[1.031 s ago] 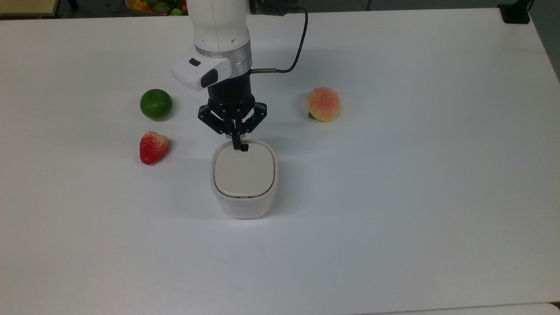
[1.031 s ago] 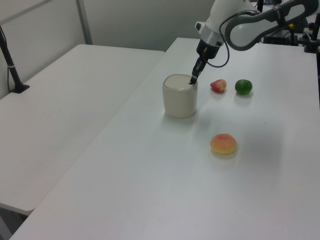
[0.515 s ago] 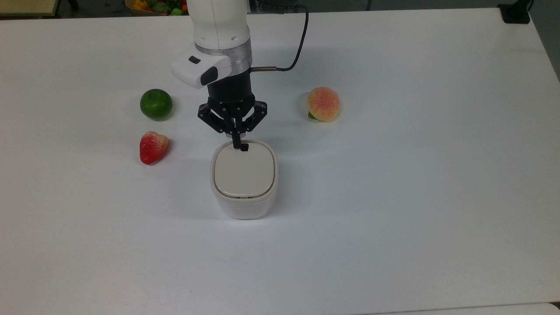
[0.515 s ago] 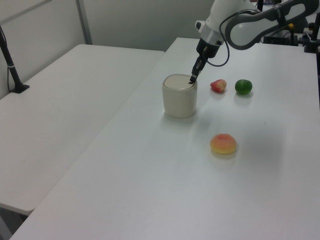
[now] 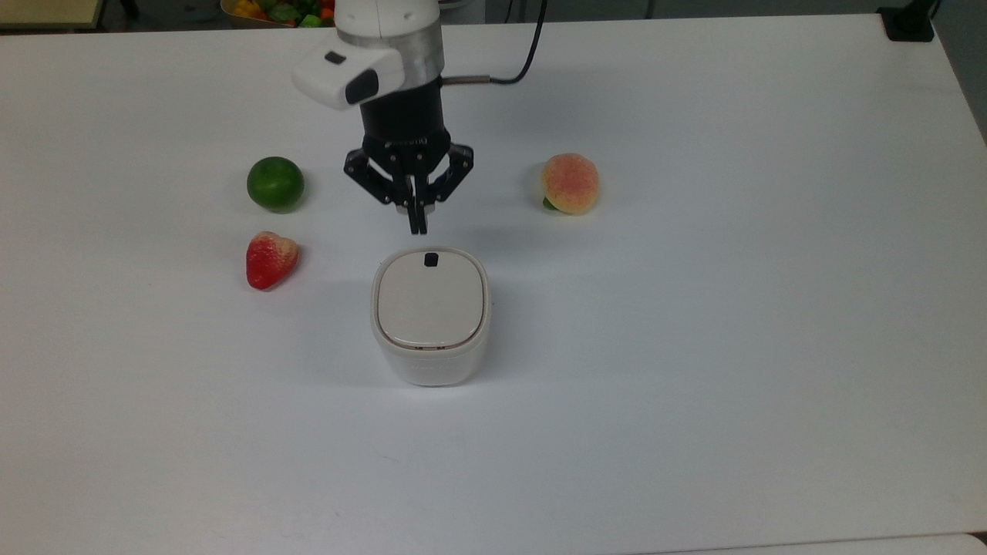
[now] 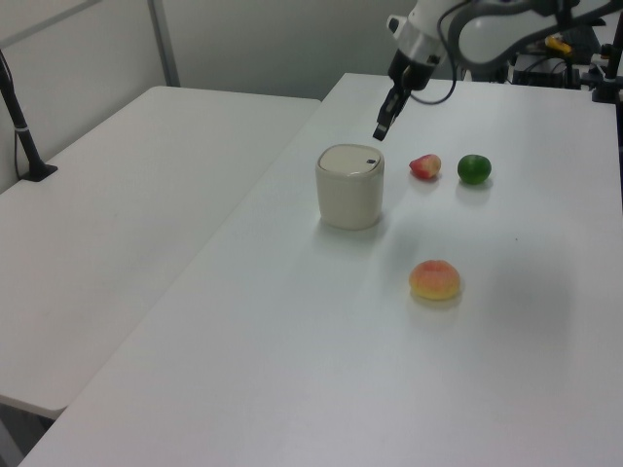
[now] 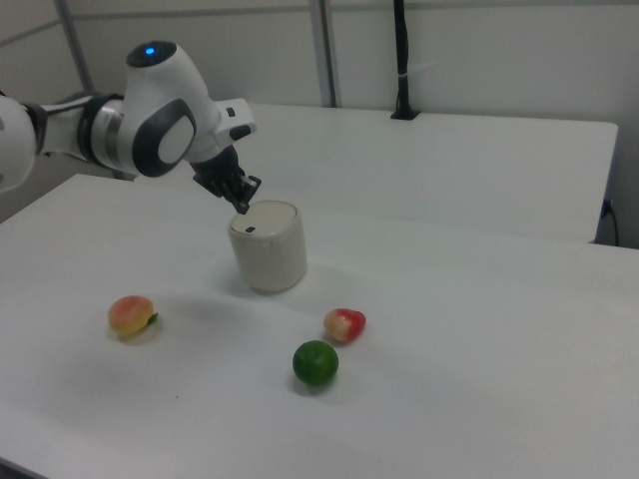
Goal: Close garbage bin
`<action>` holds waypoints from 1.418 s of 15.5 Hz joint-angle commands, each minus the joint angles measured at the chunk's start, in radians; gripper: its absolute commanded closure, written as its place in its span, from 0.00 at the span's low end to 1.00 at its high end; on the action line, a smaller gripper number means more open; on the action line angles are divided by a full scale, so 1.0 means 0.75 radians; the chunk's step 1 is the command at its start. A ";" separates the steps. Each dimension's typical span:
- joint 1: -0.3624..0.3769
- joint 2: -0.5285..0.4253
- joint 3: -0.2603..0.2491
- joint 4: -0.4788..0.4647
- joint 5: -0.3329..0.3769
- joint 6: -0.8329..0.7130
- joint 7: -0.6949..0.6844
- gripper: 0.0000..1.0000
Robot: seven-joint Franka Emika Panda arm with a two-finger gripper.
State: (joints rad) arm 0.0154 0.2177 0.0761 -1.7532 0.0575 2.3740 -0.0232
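Your bin [image 5: 430, 324] stands mid-table [image 5: 694, 308], lid flat, apparently shut. The gripper [image 5: 417, 228] hangs just beyond its button edge, clear of it, fingers pressed together. Bare table lies around the bin; fruits sit well apart.

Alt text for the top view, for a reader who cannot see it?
A white garbage bin, its beige lid down flat, stands on a white table; the robot's shut pincer hangs just beyond it. A lime, strawberry and peach lie around.
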 commanded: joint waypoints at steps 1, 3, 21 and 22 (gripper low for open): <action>0.006 -0.161 -0.018 -0.029 0.119 -0.211 0.031 0.40; 0.006 -0.223 -0.022 -0.011 0.128 -0.367 0.074 0.00; 0.045 -0.323 -0.155 0.102 -0.044 -0.740 0.072 0.00; 0.047 -0.323 -0.157 0.104 -0.050 -0.730 0.076 0.00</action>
State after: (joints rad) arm 0.0242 -0.0363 -0.0050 -1.6810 0.0356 1.7807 0.0639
